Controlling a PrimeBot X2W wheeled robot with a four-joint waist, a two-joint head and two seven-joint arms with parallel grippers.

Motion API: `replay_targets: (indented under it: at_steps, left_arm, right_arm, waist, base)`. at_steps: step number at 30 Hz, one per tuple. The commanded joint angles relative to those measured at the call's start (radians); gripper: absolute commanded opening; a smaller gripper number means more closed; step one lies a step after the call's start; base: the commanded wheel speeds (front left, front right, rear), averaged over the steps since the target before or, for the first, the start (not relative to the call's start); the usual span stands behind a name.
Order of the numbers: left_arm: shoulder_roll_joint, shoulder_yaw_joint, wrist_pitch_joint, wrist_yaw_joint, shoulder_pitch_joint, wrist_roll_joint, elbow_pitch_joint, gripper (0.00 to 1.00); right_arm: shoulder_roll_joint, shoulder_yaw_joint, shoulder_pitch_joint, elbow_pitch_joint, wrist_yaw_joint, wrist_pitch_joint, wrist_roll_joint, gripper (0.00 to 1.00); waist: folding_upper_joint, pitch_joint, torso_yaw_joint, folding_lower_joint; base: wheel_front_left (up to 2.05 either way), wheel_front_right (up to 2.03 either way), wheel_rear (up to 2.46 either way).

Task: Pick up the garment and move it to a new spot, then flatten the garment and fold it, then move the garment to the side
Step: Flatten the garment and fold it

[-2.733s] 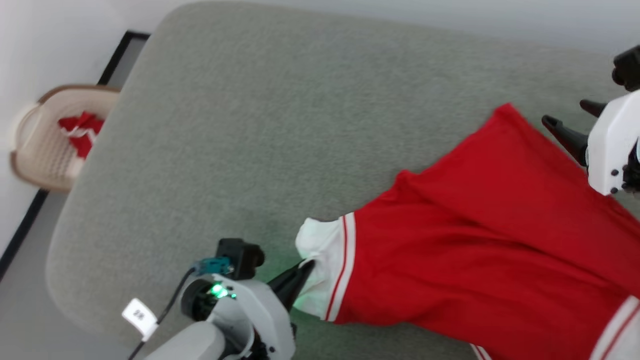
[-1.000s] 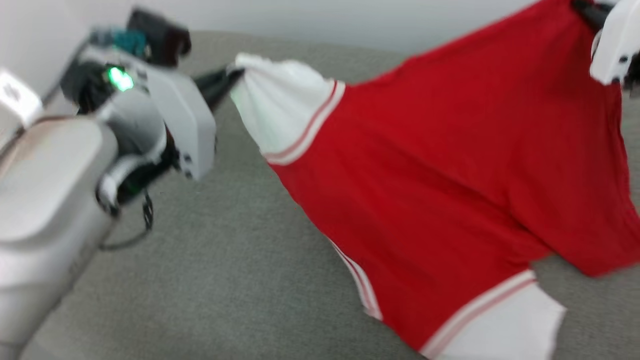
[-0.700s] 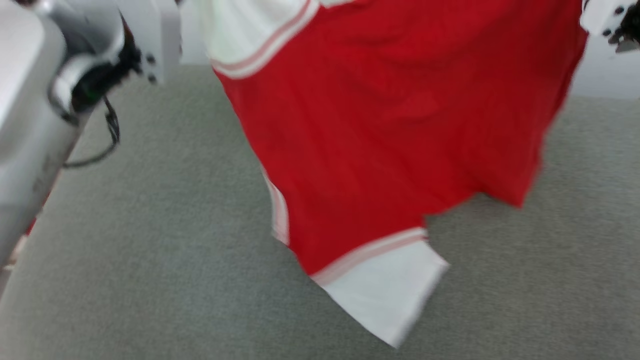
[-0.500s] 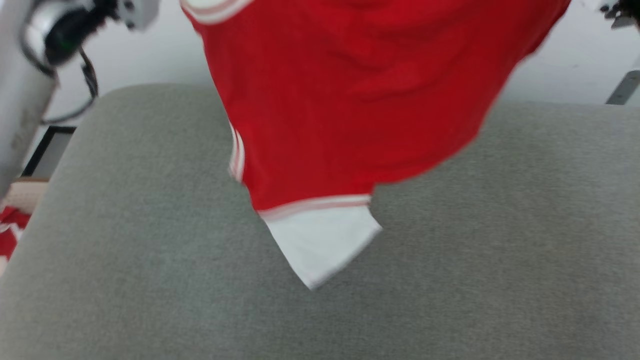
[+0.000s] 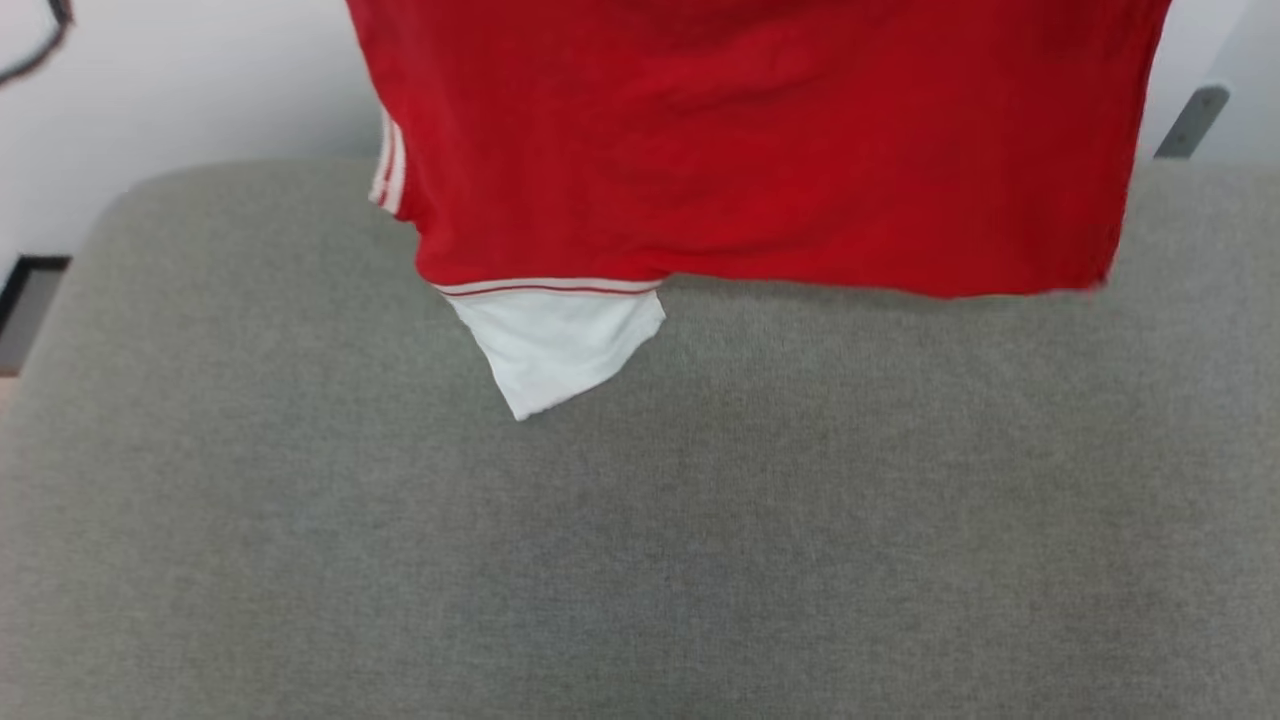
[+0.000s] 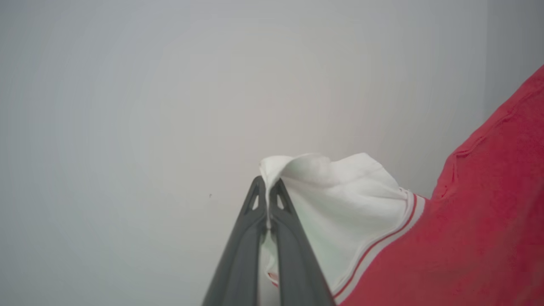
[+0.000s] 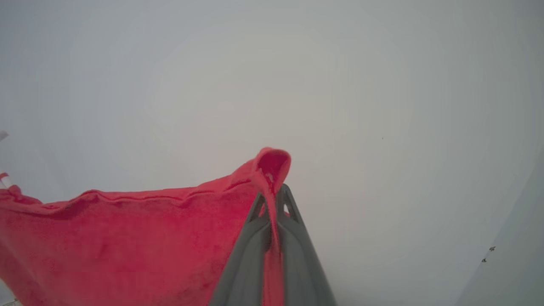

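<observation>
The left hand [image 6: 267, 183] clamps the T-shirt [image 5: 760, 150] by a white sleeve [image 6: 340, 199], the right hand [image 7: 273, 193] by a red corner; raised higher than before, it hangs over the open grey bench [image 5: 640, 560].

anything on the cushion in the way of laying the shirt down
Nothing visible. The shirt hangs over the grey cushion from the left gripper, shut on its white sleeve, and the right gripper, shut on a red edge. No object shows on the cushion beneath it.
</observation>
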Motion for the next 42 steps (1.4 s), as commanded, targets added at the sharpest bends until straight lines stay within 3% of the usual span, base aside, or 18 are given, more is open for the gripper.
replay_targets:
  at_steps: [1,7,11,17,20,23,29,35,42]
  left_arm:
    - [0.003,-0.007,-0.01,-0.001,-0.04,-0.005,0.01,0.0]
    - [0.004,-0.024,-0.054,0.0,-0.128,0.035,0.054,0.0]
    - [-0.007,-0.039,-0.139,0.017,-0.212,0.108,0.115,0.0]
    - [-0.054,-0.017,-0.335,0.088,-0.402,0.2,0.205,0.0]
    - [-0.083,-0.005,-0.456,0.112,-0.476,0.229,0.231,0.0]
    - [-0.106,0.012,-0.532,0.092,-0.516,0.227,0.243,0.0]
    - [-0.124,0.064,-0.564,0.069,-0.421,0.224,0.231,0.0]
    - [-0.131,0.125,-0.565,0.049,-0.255,0.227,0.198,0.0]
    - [-0.155,0.049,-0.537,0.0,-0.09,0.18,0.215,0.0]
  right_arm:
    - [0.003,-0.013,-0.033,0.001,-0.001,0.001,-0.022,0.0]
    - [0.016,-0.045,-0.099,0.016,-0.001,-0.033,-0.062,0.0]
    - [0.048,-0.067,-0.158,0.054,-0.001,-0.136,-0.134,0.0]
    - [0.087,-0.123,-0.295,0.164,-0.001,-0.4,-0.296,0.0]
    - [0.086,-0.162,-0.356,0.191,-0.001,-0.438,-0.392,0.0]
    - [0.078,-0.216,-0.38,0.151,-0.001,-0.441,-0.478,0.0]
    - [0.089,-0.316,-0.289,0.118,-0.001,-0.441,-0.615,0.0]
    - [0.088,-0.361,-0.196,0.143,-0.001,-0.441,-0.682,0.0]
    - [0.075,-0.323,-0.079,0.19,-0.001,-0.44,-0.66,0.0]
  waist:
    - [-0.0001,0.09,-0.018,0.0]
    - [-0.0001,0.237,-0.039,0.0]
    - [-0.0001,0.347,-0.068,0.0]
    - [-0.0001,0.493,-0.073,0.0]
    - [-0.0001,0.562,-0.05,0.0]
    - [-0.0001,0.626,-0.023,0.0]
    - [-0.0001,0.698,0.023,0.0]
    - [-0.0001,0.675,0.063,0.0]
    - [-0.0001,0.563,0.105,0.0]
  base:
    - [0.0,0.0,0.0]
    - [0.0,0.0,0.0]
    - [0.0,0.0,0.0]
    - [0.0,0.0,0.0]
    - [0.0,0.0,0.0]
    - [0.0,0.0,0.0]
    - [0.0,0.0,0.0]
    - [0.0,0.0,0.0]
    - [0.0,0.0,0.0]
